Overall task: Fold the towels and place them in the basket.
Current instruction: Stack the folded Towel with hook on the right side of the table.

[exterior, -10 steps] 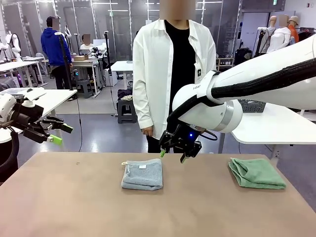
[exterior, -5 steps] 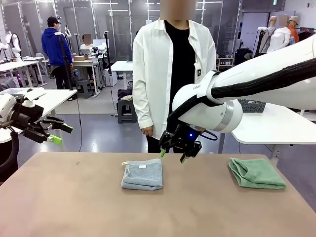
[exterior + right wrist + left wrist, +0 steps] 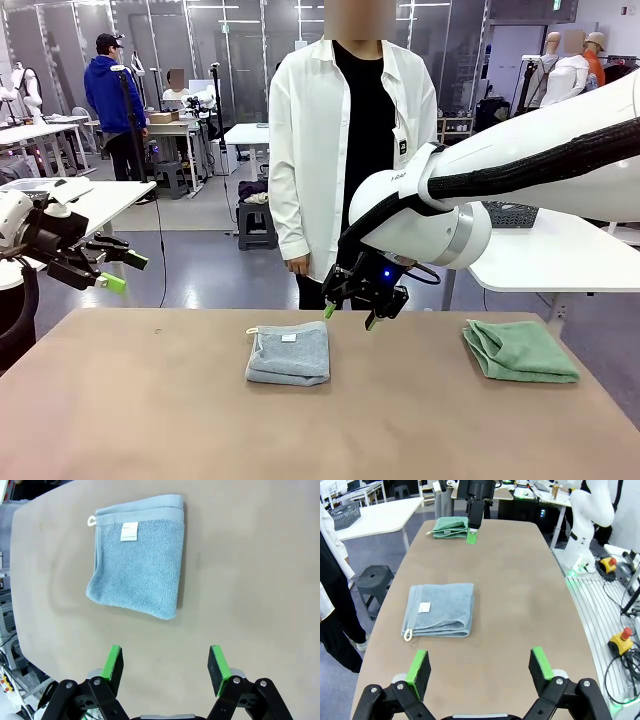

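The right tool (image 3: 348,314) hangs just above the far middle of the worktop (image 3: 300,420), its jaws spread wide with nothing between them. In the right wrist view the two green pads (image 3: 114,662) stand well apart over bare worktop, and the blue-grey towel (image 3: 137,560) lies ahead of them, untouched. That towel (image 3: 289,352) is folded into a neat square with a small white label on top and a loop at one corner; it lies just left of the right tool, near the far edge. The green towel (image 3: 518,350) lies folded at the far right of the worktop, well apart from the blue-grey one.

The right arm (image 3: 480,190) comes in from the right, bends down at a bulky white joint and points its wrist at the worktop, in front of the person in a white coat (image 3: 345,150) who stands at the far side with arms hanging.

The left tool (image 3: 122,271) is held off the left end of the worktop, raised and pointing sideways toward the right, jaws fully apart and holding nothing. The left wrist view looks down the length of the worktop: its pads (image 3: 418,666) frame the blue-grey towel (image 3: 440,609), with the green towel (image 3: 450,527) and the right tool (image 3: 472,530) farther off.

A dark mesh basket (image 3: 510,214) sits on a white side table (image 3: 560,255) behind the right arm, away from both towels.
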{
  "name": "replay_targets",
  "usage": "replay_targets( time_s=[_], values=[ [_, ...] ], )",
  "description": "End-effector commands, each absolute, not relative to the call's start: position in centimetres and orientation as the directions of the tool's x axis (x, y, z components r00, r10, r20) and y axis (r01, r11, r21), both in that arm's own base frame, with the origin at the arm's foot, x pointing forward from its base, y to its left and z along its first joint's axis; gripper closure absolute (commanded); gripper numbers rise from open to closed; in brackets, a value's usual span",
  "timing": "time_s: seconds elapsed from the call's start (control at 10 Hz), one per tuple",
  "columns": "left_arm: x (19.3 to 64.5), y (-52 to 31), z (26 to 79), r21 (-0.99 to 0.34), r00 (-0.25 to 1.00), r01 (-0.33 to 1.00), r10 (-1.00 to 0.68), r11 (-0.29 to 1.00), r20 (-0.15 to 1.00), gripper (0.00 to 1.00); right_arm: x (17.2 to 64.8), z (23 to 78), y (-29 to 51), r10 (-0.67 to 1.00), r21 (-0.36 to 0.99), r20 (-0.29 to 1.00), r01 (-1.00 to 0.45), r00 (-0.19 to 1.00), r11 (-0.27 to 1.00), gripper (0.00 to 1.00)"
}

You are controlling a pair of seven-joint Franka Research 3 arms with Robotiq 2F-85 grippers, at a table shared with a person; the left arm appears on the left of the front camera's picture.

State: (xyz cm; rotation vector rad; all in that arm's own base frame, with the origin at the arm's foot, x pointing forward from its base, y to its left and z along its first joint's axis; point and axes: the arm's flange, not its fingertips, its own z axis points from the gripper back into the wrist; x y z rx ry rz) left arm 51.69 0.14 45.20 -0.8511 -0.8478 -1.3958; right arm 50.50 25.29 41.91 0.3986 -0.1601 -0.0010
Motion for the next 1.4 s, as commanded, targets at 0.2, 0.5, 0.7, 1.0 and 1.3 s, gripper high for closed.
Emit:
replay_targets(
  time_s=[0.2, 0.5, 0.7, 1.0, 1.3],
  values=[
    [51.7, 0.2, 45.4, -0.002, 0.001, 1.0, -0.458, -0.003, 0.889, 0.0, 51.8, 39.8, 26.2, -0.059, 0.39, 0.209, -0.028, 0.976, 0.92, 0.15],
    [51.7, 0.2, 45.4, -0.002, 0.001, 1.0, -0.458, -0.003, 0.889, 0.0, 53.3, 37.0, 27.1, -0.084, 0.376, 0.223, -0.006, 0.971, 0.926, 0.15],
    [51.7, 0.2, 45.4, -0.002, 0.001, 1.0, -0.458, -0.003, 0.889, 0.0, 54.9, 35.1, 27.9, -0.069, 0.389, 0.179, -0.006, 0.981, 0.921, 0.15],
    [51.7, 0.2, 45.4, -0.002, 0.001, 1.0, -0.458, -0.003, 0.889, 0.0, 56.7, 33.7, 28.9, -0.062, 0.394, 0.161, -0.006, 0.985, 0.919, 0.15],
    [51.7, 0.2, 45.4, -0.002, 0.001, 1.0, -0.458, -0.003, 0.889, 0.0, 58.2, 32.5, 29.4, -0.048, 0.389, 0.144, -0.013, 0.988, 0.921, 0.15]
  ],
)
